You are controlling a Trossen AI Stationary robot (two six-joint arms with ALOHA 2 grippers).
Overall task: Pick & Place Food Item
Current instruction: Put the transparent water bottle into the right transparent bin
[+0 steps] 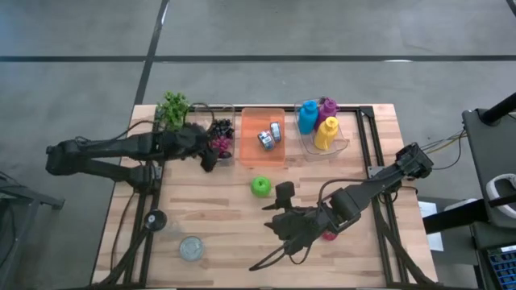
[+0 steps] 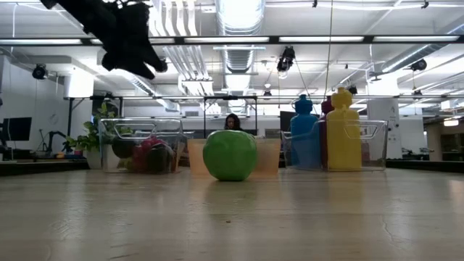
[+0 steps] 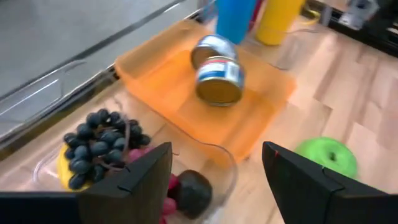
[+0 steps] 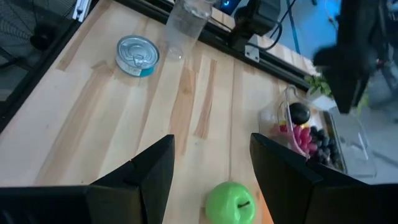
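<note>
A: Tabletop (image 1: 218, 217): pale wood planks, dark rails down both sides. Right hand (image 1: 284, 228) high over the near middle, fingers (image 4: 146, 171) apart, nothing between them.

B: What's closest to it?

A: Green apple (image 1: 260, 187) just beyond it, standing alone on bare wood. A tin can (image 1: 191, 248) lies out to that hand's side, toward the near left corner.

B: The left hand?

A: Left hand (image 1: 208, 158) hangs above the clear bin (image 3: 214, 163) at the far left, fingers (image 3: 140, 177) spread wide, empty. Below it in the bin: dark grapes (image 3: 99, 142), something red, a dark round fruit.

B: Further along the row?

A: Past that hand, an orange tray (image 1: 250, 122) with two cans (image 1: 269, 136), then a clear bin (image 1: 348, 138) with blue, yellow and purple bottles (image 1: 318, 125). A leafy green bunch (image 1: 172, 108) sits at the far left corner.

B: Room?

A: Grey floor around the tabletop. From table height: open hall, white ceiling, strip lights, ducts; a person (image 2: 233, 122) well behind the trays.
</note>
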